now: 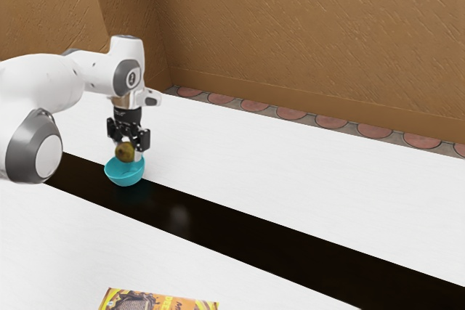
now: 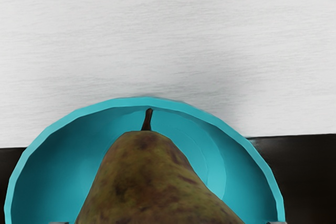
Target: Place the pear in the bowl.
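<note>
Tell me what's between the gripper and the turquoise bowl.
The pear. The exterior view shows it held in the gripper, low over the bowl; the wrist view shows it against the bowl's interior.

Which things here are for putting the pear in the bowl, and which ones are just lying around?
For the job:
- the brown-green pear, by the end effector
- the blue bowl, where the pear should go
- the end effector, which does the moving

Just lying around:
- the colorful box at the exterior view's bottom edge
</note>
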`<control>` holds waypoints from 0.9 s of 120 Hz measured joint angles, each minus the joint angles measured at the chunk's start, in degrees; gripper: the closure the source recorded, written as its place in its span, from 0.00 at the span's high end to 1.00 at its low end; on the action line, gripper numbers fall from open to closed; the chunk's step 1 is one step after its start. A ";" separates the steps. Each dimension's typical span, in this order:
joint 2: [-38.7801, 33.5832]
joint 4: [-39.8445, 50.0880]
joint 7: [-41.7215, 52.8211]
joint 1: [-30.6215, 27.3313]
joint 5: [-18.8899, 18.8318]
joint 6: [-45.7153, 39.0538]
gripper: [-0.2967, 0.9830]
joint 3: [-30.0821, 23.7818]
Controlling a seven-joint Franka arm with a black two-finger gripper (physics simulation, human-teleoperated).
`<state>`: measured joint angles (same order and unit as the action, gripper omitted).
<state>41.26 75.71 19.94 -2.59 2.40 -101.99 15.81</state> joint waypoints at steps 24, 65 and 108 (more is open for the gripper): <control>-0.35 0.07 0.94 0.63 0.48 0.24 0.69 0.00; -17.72 13.11 1.67 4.36 2.24 -2.41 0.74 -0.08; -30.72 8.87 -7.06 5.00 -0.59 6.95 0.75 -9.44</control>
<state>10.54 84.58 12.89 2.41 1.81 -95.04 6.37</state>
